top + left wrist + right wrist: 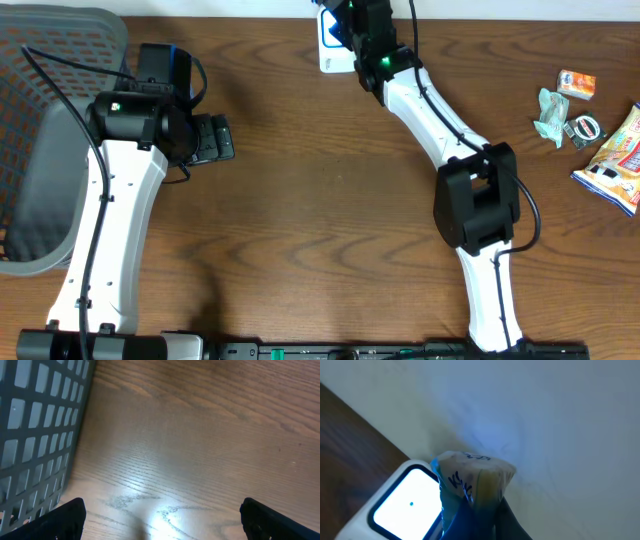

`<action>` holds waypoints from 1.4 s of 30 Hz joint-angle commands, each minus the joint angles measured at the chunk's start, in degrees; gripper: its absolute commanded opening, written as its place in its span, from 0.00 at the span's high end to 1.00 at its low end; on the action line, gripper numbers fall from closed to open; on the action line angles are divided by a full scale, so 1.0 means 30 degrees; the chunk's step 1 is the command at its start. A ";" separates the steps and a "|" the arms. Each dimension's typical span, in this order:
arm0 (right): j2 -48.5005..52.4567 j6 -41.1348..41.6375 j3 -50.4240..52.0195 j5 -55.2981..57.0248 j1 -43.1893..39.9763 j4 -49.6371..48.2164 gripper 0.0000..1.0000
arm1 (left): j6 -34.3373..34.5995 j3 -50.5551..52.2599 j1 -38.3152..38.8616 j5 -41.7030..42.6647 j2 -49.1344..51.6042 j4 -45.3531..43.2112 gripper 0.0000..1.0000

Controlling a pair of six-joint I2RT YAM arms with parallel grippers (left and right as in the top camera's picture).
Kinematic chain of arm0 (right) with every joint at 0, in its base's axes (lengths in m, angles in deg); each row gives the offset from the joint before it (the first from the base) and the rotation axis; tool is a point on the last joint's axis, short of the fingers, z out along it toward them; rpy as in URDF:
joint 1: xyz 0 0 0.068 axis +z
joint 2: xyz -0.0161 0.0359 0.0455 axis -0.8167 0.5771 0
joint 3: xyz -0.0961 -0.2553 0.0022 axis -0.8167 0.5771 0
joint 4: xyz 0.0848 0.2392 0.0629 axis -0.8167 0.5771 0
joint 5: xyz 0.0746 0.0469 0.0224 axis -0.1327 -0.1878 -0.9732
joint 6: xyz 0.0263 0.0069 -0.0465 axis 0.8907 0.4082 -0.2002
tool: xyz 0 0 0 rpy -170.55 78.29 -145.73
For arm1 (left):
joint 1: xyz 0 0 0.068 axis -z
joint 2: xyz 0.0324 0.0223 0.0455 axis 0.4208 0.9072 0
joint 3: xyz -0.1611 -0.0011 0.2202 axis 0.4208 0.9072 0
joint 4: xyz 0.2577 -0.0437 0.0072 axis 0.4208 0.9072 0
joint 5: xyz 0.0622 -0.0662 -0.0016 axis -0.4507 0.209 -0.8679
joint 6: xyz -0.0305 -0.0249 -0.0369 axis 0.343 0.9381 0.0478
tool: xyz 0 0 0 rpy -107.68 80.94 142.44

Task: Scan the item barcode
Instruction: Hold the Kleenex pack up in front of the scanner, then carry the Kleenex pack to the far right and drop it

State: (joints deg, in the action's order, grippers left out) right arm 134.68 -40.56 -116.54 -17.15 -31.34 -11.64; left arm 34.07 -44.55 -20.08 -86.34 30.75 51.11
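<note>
The right gripper (pixel 479 522) pinches the packet (pixel 472 476) just beside the scanner (pixel 402 505).

This looks like a robot lab set up like a shop till. Two white robot arms, the left arm (pixel 110 230) and the right arm (pixel 440 130), stand at one edge of a brown wooden bench (pixel 320 220). The right arm holds a crinkly packet (pixel 470 477) just beside a white scanner (pixel 402 505) with a glowing screen, like the one at a checkout. More snack packets (pixel 612 160) lie in a little heap at one end of the bench. A gray mesh basket (pixel 40 150) sits at the other end. Behind is a plain white wall (pixel 545 410).
</note>
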 commanded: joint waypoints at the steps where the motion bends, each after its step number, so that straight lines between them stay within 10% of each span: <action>1: 0.1122 -0.1253 -0.0233 -0.0437 -0.0058 -0.0415 0.99 | -0.0262 0.0036 -0.0095 -0.0189 0.0029 0.0066 0.02; 24: -0.0350 -0.0444 -0.0233 -0.0131 -0.0838 0.0036 0.99 | -0.0255 0.0036 -0.0095 -0.0189 0.0029 0.0066 0.03; 42: -0.3541 0.9173 -0.0226 0.3548 -1.1511 1.5001 0.99 | -0.0262 0.0036 -0.0095 -0.0189 0.0029 0.0066 0.03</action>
State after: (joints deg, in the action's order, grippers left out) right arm 123.73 -25.87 -117.33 -8.58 -61.24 30.90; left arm 34.07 -44.55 -20.08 -86.37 30.75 51.11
